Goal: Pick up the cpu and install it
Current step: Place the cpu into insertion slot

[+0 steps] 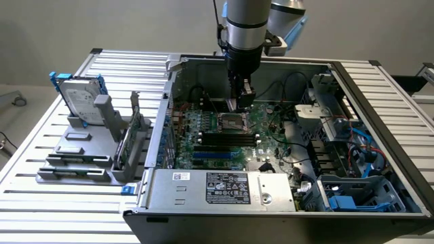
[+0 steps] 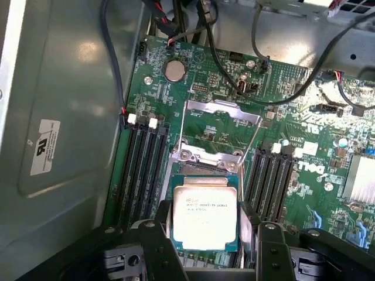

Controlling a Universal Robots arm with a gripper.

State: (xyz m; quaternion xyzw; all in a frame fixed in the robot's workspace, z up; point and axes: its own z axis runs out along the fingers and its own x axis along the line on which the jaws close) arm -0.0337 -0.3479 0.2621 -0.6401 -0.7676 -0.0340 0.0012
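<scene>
The gripper (image 2: pixel 208 237) is clamped on the cpu (image 2: pixel 205 212), one finger against each side. The chip hangs level just above the motherboard socket (image 1: pixel 239 122), whose retaining frame (image 2: pixel 222 114) stands open beyond it.

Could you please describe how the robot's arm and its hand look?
The arm is a round silver-grey tube with a black lower section and a light blue cap at a joint. The hand is black and narrow, with two blocky black fingers.

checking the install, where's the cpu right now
In the wrist view the cpu is held by the gripper, just over the motherboard socket whose metal frame stands open, between the two banks of memory slots.
</scene>
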